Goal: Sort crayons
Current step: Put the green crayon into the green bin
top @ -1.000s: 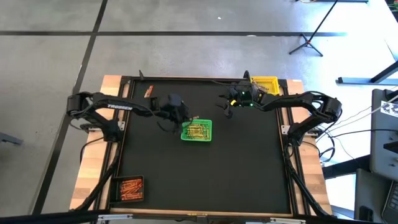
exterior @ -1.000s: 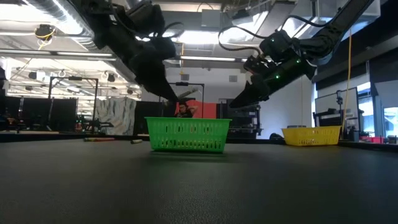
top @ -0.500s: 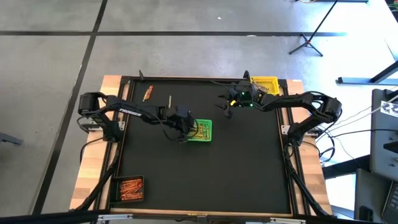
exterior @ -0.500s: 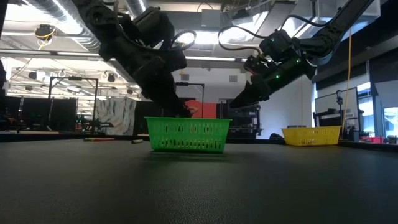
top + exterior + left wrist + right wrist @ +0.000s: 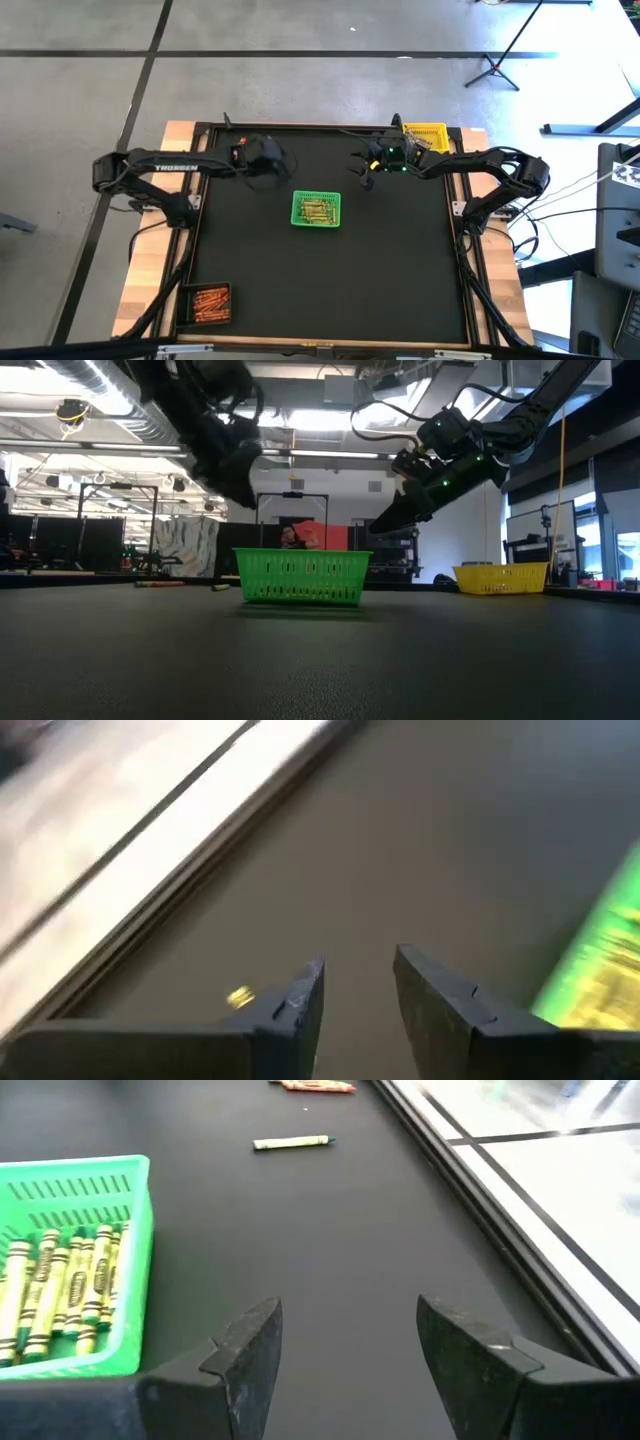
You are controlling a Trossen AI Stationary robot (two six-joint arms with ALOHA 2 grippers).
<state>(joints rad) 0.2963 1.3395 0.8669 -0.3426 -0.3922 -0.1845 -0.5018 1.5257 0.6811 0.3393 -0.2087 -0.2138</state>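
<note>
Your left gripper [image 5: 358, 988], empty and parted, hovers near the loose crayon [image 5: 291, 1143]; the right gripper [image 5: 348, 1342] waits wide open. Next: descend and grasp.

one marking is legible: the brand name "trossen", printed in white capitals along the upper link of the left arm [image 5: 176, 167], as seen in the high view. wrappers on the crayons [image 5: 55, 1285] in the green basket [image 5: 120, 1345] carry print, but it cannot be read. no other text or numbers can be read.
</note>
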